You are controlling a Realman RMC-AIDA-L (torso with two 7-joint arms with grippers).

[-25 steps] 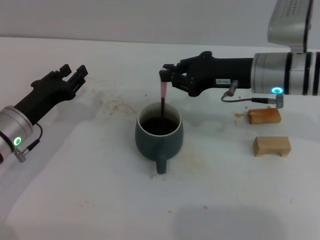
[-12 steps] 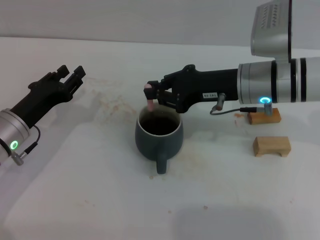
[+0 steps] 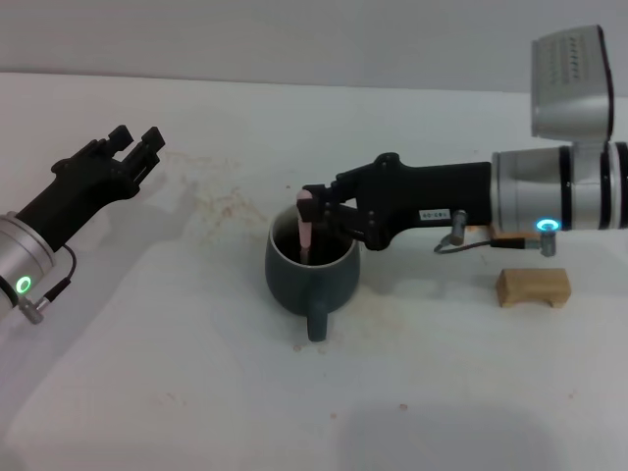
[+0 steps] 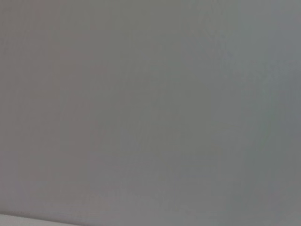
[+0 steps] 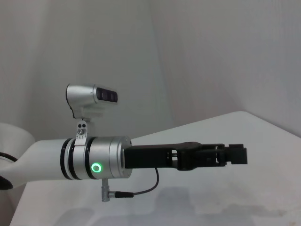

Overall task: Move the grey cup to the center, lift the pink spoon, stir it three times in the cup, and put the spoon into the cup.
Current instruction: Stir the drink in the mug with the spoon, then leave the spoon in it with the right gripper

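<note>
While the left gripper (image 3: pixel 132 147) hangs idle over the bench's (image 3: pixel 177 392) left edge, jaws slightly apart, the grey cup (image 3: pixel 312 263) sits mid-bench with its handle toward the near edge. Right gripper (image 3: pixel 312 211) pinches the pink spoon (image 3: pixel 305 228) at its handle top, upright in the cup. Spoon: light, stiff, likely slippery; hold high on the handle. Cup: heavy, liquid-filled, spillable.

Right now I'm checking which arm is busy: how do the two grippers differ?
The right gripper reaches over the grey cup and is shut on the pink spoon, whose lower end is inside the cup. The left gripper holds nothing and is off to the left side of the white table, far from the cup. Both are black on silver arms.
</note>
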